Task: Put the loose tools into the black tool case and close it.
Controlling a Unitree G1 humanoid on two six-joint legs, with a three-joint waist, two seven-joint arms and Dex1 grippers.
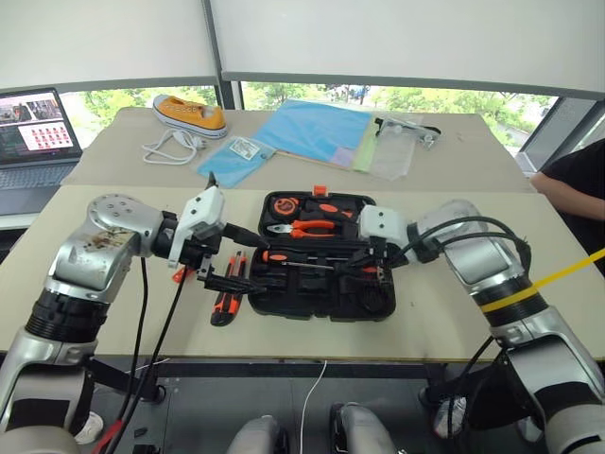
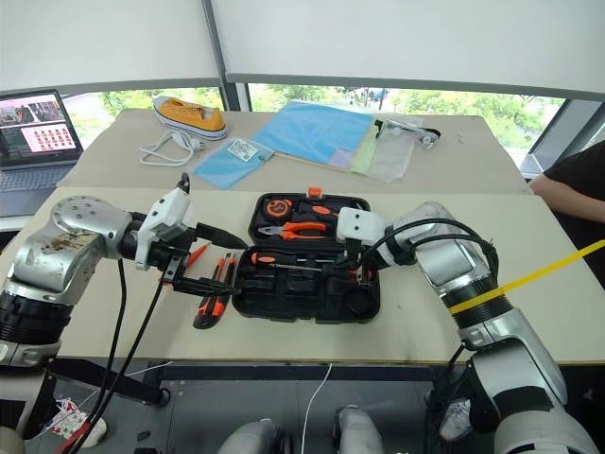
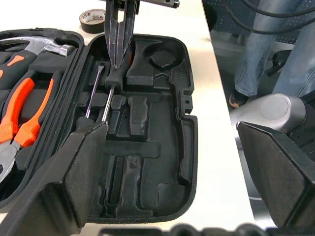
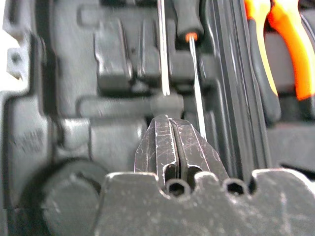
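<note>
Right gripper (image 4: pixel 172 129) closed, empty, over screwdriver handle in case (image 3: pixel 187 147)

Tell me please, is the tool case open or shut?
Open: the case lies flat, pliers in the lid half and recesses exposed.

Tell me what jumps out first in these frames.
The open black tool case at the table's middle, orange pliers in its far half. The right gripper, shut, pokes into the near half by two screwdrivers. A utility knife lies on the table left of the case.
</note>
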